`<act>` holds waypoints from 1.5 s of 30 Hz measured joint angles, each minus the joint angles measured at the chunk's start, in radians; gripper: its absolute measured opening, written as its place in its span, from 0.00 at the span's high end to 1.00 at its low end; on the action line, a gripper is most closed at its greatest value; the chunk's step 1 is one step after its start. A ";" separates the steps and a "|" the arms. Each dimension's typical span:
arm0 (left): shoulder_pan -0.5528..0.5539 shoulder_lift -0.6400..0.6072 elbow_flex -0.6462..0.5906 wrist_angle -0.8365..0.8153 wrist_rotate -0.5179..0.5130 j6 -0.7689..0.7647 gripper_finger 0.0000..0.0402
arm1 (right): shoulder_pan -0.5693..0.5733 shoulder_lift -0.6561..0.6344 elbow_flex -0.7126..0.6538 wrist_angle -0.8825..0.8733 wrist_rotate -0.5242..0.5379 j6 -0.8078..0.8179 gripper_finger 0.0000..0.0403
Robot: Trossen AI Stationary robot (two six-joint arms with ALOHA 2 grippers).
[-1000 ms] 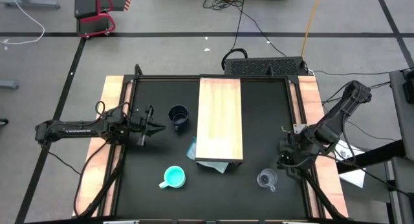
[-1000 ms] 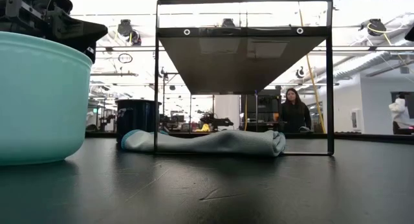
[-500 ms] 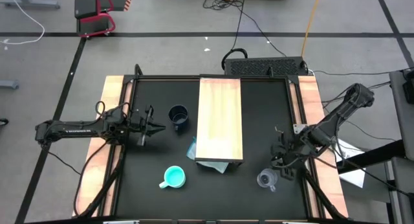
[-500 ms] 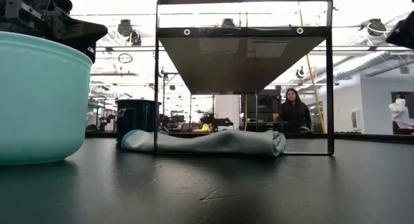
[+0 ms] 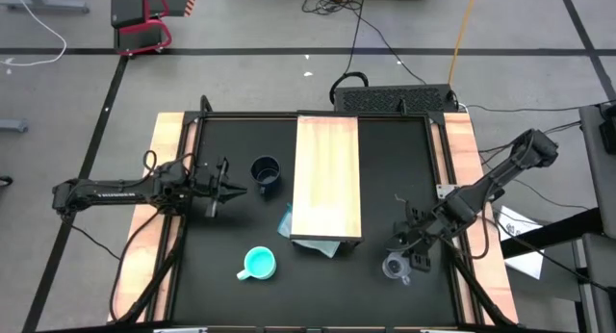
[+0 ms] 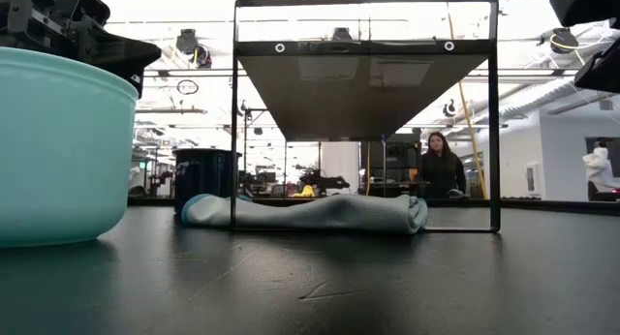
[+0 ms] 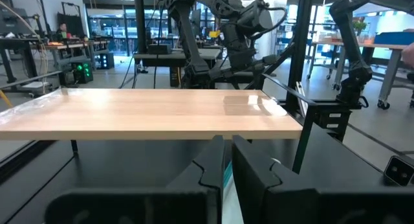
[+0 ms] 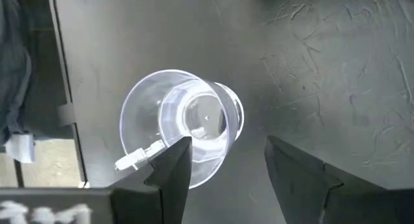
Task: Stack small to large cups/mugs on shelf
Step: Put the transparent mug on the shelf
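Three mugs stand on the black counter (image 5: 221, 275), none on the shelf (image 5: 326, 175). The navy mug (image 5: 266, 171) is left of the shelf; the turquoise mug (image 5: 258, 264) sits nearer the front; the clear glass mug (image 8: 182, 126) stands front right. The right gripper (image 8: 223, 160) hangs directly over the glass mug, fingers (image 8: 169, 167) spread apart. The left gripper (image 7: 226, 160) waits near the navy mug, fingers almost touching. A folded cloth (image 6: 308, 212) lies under the shelf.

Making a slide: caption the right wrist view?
Open right end effector poised above the clear glass mug on the black table.
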 joint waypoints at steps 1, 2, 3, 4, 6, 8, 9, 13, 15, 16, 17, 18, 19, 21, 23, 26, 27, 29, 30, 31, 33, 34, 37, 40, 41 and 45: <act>0.000 0.000 0.000 0.000 0.000 0.000 0.92 | 0.000 0.004 0.000 0.000 0.000 -0.004 0.54; 0.000 0.000 0.000 0.000 0.000 0.000 0.92 | 0.000 0.008 0.000 0.002 0.000 -0.005 0.54; 0.000 0.000 0.000 0.000 0.000 0.000 0.92 | 0.000 0.012 0.000 0.003 0.000 -0.007 0.54; 0.000 0.000 0.000 0.000 0.000 0.000 0.92 | 0.000 0.016 0.000 0.003 0.000 -0.008 0.54; 0.000 0.000 0.000 0.000 0.000 0.000 0.92 | 0.000 0.026 0.000 0.003 0.000 -0.007 0.54; 0.000 0.000 0.000 0.000 0.000 0.000 0.92 | 0.000 0.036 0.000 0.004 0.000 -0.007 0.54; 0.000 0.000 0.000 0.000 0.000 0.000 0.92 | 0.000 0.042 0.000 0.007 0.000 -0.007 0.54; 0.000 0.000 0.000 0.000 0.000 0.000 0.92 | 0.000 0.062 0.000 0.020 0.000 -0.008 0.54; 0.000 0.000 0.000 0.001 0.000 0.000 0.92 | 0.000 0.068 0.000 0.023 0.000 -0.008 0.54; 0.000 0.000 0.000 0.001 0.000 0.000 0.92 | 0.000 0.071 0.000 0.025 0.000 -0.010 0.54; 0.000 0.000 0.000 0.001 0.000 0.000 0.92 | 0.000 0.073 0.000 0.025 0.000 -0.017 0.54; 0.000 0.000 0.000 0.001 0.000 0.000 0.92 | 0.000 0.074 0.000 0.026 0.000 -0.021 0.54; 0.000 0.000 0.000 0.001 0.000 0.000 0.92 | 0.000 0.075 0.000 0.026 0.000 -0.023 0.54; 0.000 0.000 0.000 0.001 0.000 0.000 0.92 | 0.000 0.075 0.000 0.027 0.000 -0.023 0.54; 0.000 0.000 0.000 0.001 0.000 0.000 0.92 | 0.000 0.075 0.000 0.027 0.000 -0.025 0.54; 0.000 0.000 0.000 0.001 0.000 0.000 0.92 | 0.000 0.075 0.000 0.025 0.000 -0.027 0.55; 0.000 0.000 0.000 0.001 0.000 0.000 0.92 | 0.000 0.075 0.000 0.025 0.000 -0.033 0.56; 0.000 0.000 0.000 0.001 0.000 0.000 0.92 | 0.000 0.075 0.000 0.025 0.001 -0.052 0.58; 0.000 0.000 0.000 0.001 0.000 0.000 0.92 | 0.000 0.075 0.000 0.025 0.001 -0.056 0.59; 0.000 0.000 0.000 0.001 0.000 0.000 0.92 | 0.000 0.075 0.000 0.026 0.001 -0.056 0.60; 0.000 0.000 0.000 0.001 0.000 0.000 0.92 | 0.000 0.075 0.000 0.031 0.001 -0.056 0.63; 0.000 0.000 0.000 0.001 0.000 0.000 0.92 | 0.000 0.075 0.000 0.032 0.001 -0.056 0.64; 0.000 0.000 0.000 0.001 0.000 0.000 0.92 | 0.000 0.075 0.000 0.033 0.004 -0.056 0.67; 0.000 0.000 0.000 0.001 0.000 0.000 0.92 | 0.000 0.075 0.000 0.033 0.006 -0.056 0.70; 0.000 0.000 0.000 0.001 0.000 0.000 0.92 | 0.000 0.075 0.000 0.034 0.006 -0.057 0.71; 0.000 0.000 0.000 0.001 0.000 0.000 0.92 | 0.000 0.075 0.000 0.048 0.009 -0.074 0.74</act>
